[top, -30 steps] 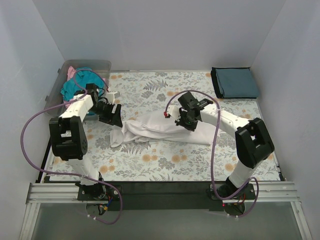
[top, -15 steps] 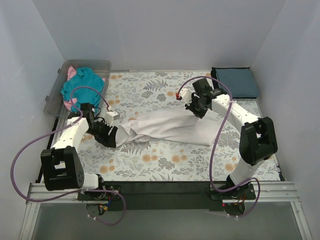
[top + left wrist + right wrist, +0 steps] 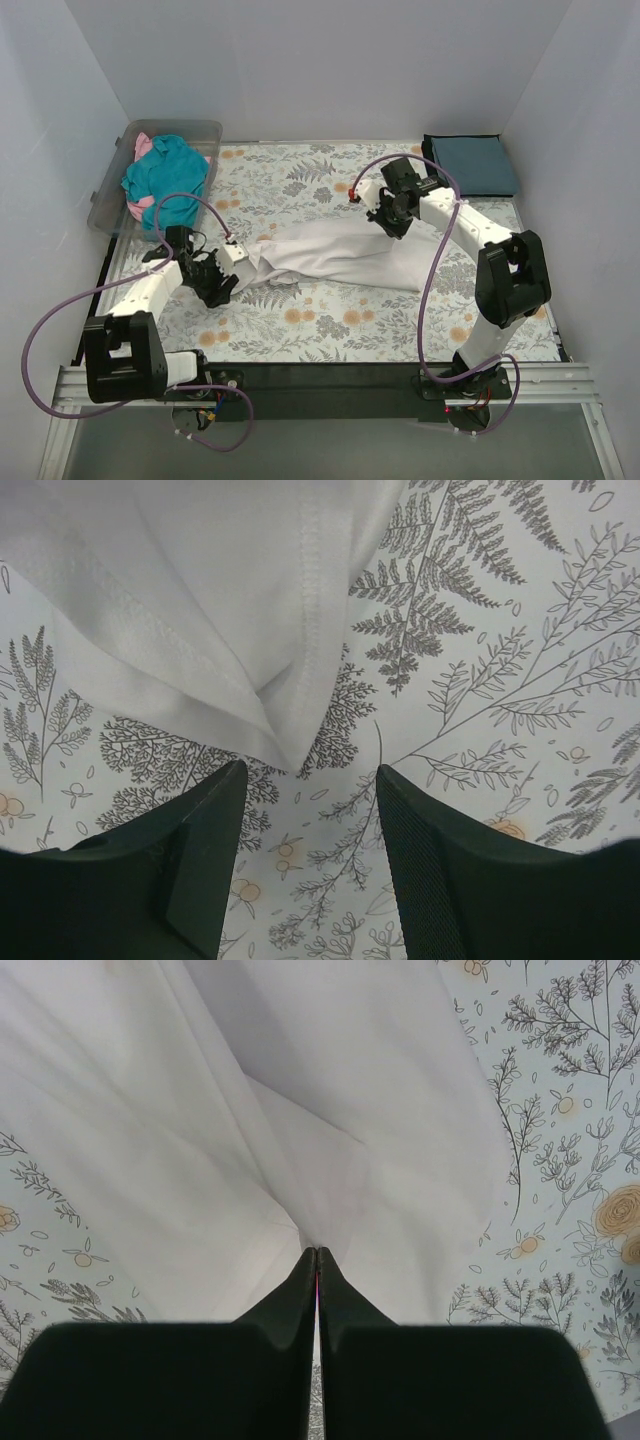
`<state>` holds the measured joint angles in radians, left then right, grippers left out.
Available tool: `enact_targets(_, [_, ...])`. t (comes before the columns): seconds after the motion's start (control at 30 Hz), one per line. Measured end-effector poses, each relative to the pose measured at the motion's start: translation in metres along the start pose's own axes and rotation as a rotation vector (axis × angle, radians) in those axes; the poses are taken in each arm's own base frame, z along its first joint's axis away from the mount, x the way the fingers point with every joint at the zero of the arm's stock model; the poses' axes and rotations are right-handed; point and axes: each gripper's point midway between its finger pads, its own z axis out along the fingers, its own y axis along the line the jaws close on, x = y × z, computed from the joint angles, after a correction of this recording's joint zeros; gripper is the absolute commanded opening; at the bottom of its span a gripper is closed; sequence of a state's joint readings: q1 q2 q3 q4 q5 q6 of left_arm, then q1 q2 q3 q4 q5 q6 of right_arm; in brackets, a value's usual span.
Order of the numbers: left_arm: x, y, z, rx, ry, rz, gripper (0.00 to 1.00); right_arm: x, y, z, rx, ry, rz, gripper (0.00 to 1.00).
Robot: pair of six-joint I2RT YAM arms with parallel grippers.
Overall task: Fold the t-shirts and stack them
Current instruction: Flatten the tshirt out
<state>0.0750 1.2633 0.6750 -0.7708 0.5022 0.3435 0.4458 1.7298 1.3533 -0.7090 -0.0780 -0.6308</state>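
One white t-shirt (image 3: 330, 258) is pinched by right gripper (image 3: 317, 1252), left gripper (image 3: 305, 772) agape.

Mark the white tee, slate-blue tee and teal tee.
white tee (image 3: 335, 258): top view, mid-body.
slate-blue tee (image 3: 472, 165): top view, centre of folded face.
teal tee (image 3: 165, 172): top view, middle of heap.

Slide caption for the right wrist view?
Right gripper shut on a tented fold of the white t-shirt over the floral cover.
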Motion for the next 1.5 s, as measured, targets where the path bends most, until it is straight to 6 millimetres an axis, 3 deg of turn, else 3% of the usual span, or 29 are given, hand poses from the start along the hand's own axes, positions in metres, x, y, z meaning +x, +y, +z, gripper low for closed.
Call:
enact_targets(0.17, [-0.004, 0.013, 0.009, -0.038, -0.012, 0.067, 0.52, -0.003, -0.003, -0.003, 0.006, -0.007, 0.0, 0.01])
enact_targets(0.27, [-0.007, 0.017, 0.017, -0.038, -0.009, 0.093, 0.41, -0.004, -0.005, -0.005, 0.008, -0.007, 0.003, 0.01])
enact_targets(0.33, [-0.008, 0.016, 0.023, -0.029, -0.002, 0.119, 0.4, -0.002, -0.006, -0.006, 0.008, -0.003, 0.008, 0.01])
enact_targets(0.5, [-0.011, 0.009, 0.029, -0.007, 0.014, 0.184, 0.51, 0.001, -0.011, -0.009, 0.014, -0.001, 0.023, 0.01])
enact_targets(0.97, [0.0, -0.003, 0.024, 0.03, 0.05, 0.246, 0.58, 0.004, -0.01, -0.011, 0.005, 0.011, 0.031, 0.01])
enact_targets(1.27, [0.004, -0.017, 0.01, 0.049, 0.071, 0.253, 0.5, 0.002, -0.011, -0.012, 0.008, 0.006, 0.03, 0.01])
enact_targets(1.5, [-0.009, -0.022, -0.008, 0.046, 0.045, 0.285, 0.5, 0.0, -0.012, -0.014, 0.007, 0.003, 0.03, 0.01])
